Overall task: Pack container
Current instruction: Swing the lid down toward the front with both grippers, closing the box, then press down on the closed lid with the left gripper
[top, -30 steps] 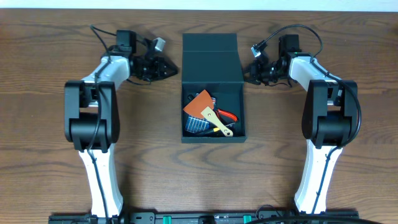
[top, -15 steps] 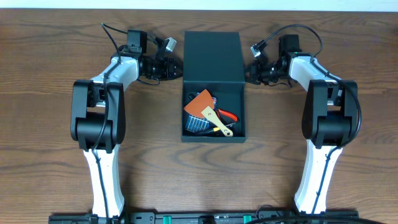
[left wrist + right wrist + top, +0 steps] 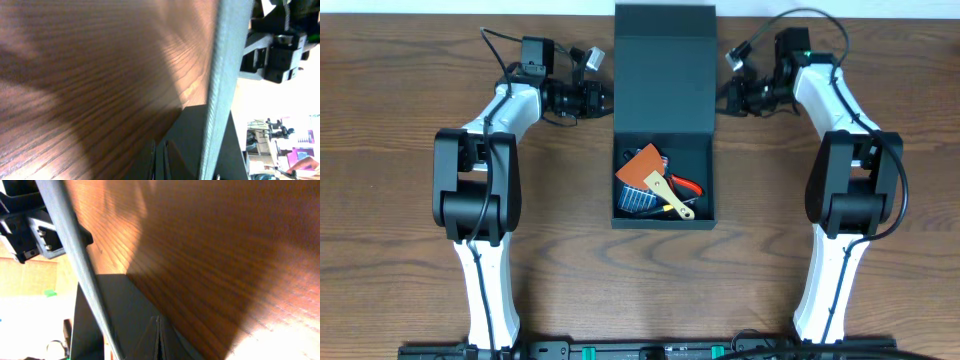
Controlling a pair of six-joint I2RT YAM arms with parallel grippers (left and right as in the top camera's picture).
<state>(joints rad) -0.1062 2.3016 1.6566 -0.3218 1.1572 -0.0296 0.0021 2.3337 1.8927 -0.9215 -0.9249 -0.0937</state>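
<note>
scene: a dark wooden table [image 3: 400, 250] seen from above, with two white arms reaching in from 6 o'clock.
container [image 3: 664, 222]: a dark teal-black box at the centre of the table, open at the top (its contents are in plain sight).
lid [image 3: 664, 70]: the hinged flap, joined to the box wall at 12 o'clock and reaching toward the far table edge; it looks raised rather than lying flat, though the exact tilt cannot be told.
contents: an orange piece [image 3: 642, 165] toward 11 o'clock inside the box, a yellow-handled tool [image 3: 665, 192] lying slantwise near the middle, red handles [image 3: 687, 185] toward 3 o'clock, and a blue item [image 3: 635, 203] toward 7 o'clock (partly covered by the others).
left gripper [image 3: 606, 98]: at 9 o'clock of the lid, right at its side edge, fingers pressed together with nothing between them.
right gripper [image 3: 723, 98]: at 3 o'clock of the lid, right at the opposite side edge, fingers likewise closed tight on nothing.
left wrist view: the closed fingertips [image 3: 159, 160] point at the lid's dark face, and the lid's edge shows as a thin grey-teal strip with the right arm [image 3: 274, 52] beyond it.
right wrist view: the same layout mirrored, closed fingertips [image 3: 159, 340] low in view and the left arm [image 3: 40, 230] past the strip.
contact: whether either gripper actually touches the lid cannot be told.
</note>
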